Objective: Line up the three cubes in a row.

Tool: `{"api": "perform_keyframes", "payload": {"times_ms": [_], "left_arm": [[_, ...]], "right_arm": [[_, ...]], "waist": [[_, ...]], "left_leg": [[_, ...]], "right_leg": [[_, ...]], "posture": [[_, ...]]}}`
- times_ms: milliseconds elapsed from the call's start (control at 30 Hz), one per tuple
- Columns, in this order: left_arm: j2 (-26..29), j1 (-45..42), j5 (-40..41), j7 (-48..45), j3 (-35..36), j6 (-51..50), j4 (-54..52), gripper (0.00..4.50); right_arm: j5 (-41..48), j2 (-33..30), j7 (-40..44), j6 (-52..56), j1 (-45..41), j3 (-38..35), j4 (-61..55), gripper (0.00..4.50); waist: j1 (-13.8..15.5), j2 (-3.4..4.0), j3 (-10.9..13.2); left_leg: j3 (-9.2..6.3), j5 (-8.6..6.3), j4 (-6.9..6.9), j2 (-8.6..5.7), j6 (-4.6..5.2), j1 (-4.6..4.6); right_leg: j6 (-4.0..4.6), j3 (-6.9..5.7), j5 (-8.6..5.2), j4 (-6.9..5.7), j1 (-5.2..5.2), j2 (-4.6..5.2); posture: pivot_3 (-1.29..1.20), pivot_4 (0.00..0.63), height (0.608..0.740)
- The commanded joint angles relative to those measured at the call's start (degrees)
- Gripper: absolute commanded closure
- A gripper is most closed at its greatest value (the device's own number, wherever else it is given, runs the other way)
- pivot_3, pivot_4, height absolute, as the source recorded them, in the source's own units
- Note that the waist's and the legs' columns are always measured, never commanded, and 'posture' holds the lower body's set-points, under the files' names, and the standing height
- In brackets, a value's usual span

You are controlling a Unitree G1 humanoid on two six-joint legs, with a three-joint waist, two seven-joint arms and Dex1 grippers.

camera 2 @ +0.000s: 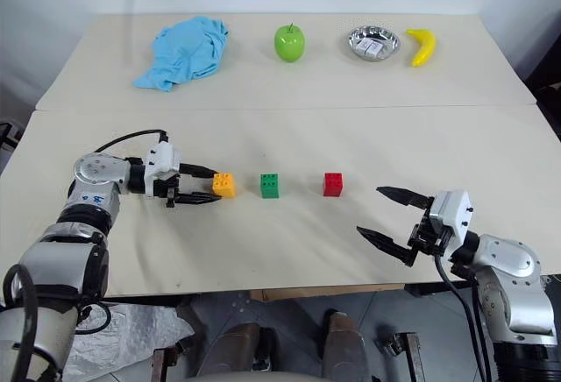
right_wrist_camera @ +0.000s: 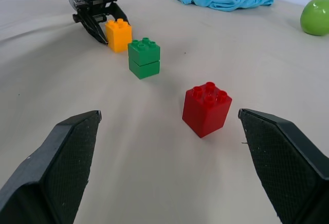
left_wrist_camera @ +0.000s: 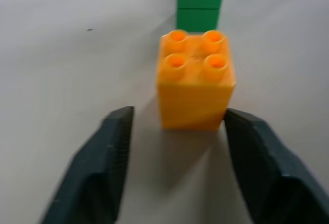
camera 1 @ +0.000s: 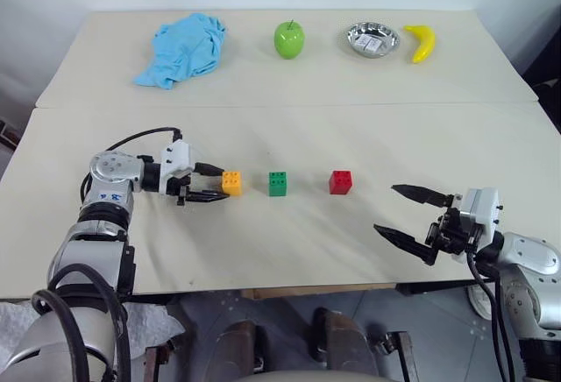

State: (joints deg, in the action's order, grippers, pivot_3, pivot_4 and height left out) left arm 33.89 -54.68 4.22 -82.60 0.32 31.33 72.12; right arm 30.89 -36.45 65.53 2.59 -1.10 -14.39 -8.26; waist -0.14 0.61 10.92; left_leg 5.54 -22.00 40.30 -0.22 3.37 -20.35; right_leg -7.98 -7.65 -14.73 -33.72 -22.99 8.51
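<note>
our right gripper (camera 1: pixel 412 215) hangs nearest us, fingers spread wide and holding nothing, well apart from the red cube (camera 1: pixel 341 181). our left gripper (camera 1: pixel 213 182) has its fingers parted at the orange-yellow cube (camera 1: pixel 231 182), which stands free on the bare table (camera 1: pixel 289 251) between the tips. with the green cube (camera 1: pixel 278 183) in the middle, all three sit in a rough row. we judge the risk is in pulling away: a fingertip could catch the orange-yellow cube, dragging or twisting it out of line or knocking it into its green neighbour.
</note>
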Motion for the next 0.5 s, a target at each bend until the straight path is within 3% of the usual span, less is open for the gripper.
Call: {"api": "perform_keyframes", "payload": {"times_ms": [33,67,200,400,500], "left_arm": [[2.0,1.1,2.3,-3.0,2.8,0.1,-2.2,0.5],[3.1,2.3,3.4,-4.3,3.8,0.1,-3.4,0.26],[7.4,10.5,9.8,-6.9,8.7,-4.7,-14.2,0.26],[10.1,36.1,23.6,7.6,19.2,-29.5,-52.1,0.26],[7.8,49.3,26.7,14.6,24.1,-33.8,-67.0,0.26]], "right_arm": [[1.3,-0.8,0.8,0.0,-0.6,-0.5,-0.1,0.0],[1.4,-0.9,1.3,0.0,-0.9,-0.4,0.3,0.0],[1.9,-2.0,4.1,-0.8,-1.9,-1.2,2.6,0.0],[8.2,-4.6,3.1,8.1,-6.4,-5.7,8.3,0.0],[3.0,-5.9,9.0,-0.4,-7.4,-4.1,13.2,0.0]], "waist": [[0.0,0.0,0.0],[0.0,0.0,0.0],[-0.1,0.0,0.0],[-1.0,0.04,0.0],[-0.5,0.05,0.0]], "left_leg": [[0.0,0.0,0.0,-0.01,0.0,0.0],[0.0,0.0,-0.01,-0.01,0.01,-0.02],[-0.02,-0.01,-0.01,-0.02,0.02,-0.08],[-0.14,-0.02,-0.04,0.0,0.04,-0.1],[-0.26,-0.03,0.0,0.01,0.02,-0.08]], "right_leg": [[0.0,0.0,0.0,0.0,-0.01,0.0],[0.0,-0.01,0.0,0.01,-0.02,0.0],[0.0,-0.02,0.0,0.01,-0.09,0.01],[0.02,0.04,0.0,-0.02,-0.16,0.12],[0.02,0.07,0.0,0.01,-0.06,0.16]], "posture": [[0.0,0.15,0.74],[0.0,0.15,0.74],[0.0,0.15,0.74],[0.0,0.15,0.74],[0.0,0.15,0.74]]}}
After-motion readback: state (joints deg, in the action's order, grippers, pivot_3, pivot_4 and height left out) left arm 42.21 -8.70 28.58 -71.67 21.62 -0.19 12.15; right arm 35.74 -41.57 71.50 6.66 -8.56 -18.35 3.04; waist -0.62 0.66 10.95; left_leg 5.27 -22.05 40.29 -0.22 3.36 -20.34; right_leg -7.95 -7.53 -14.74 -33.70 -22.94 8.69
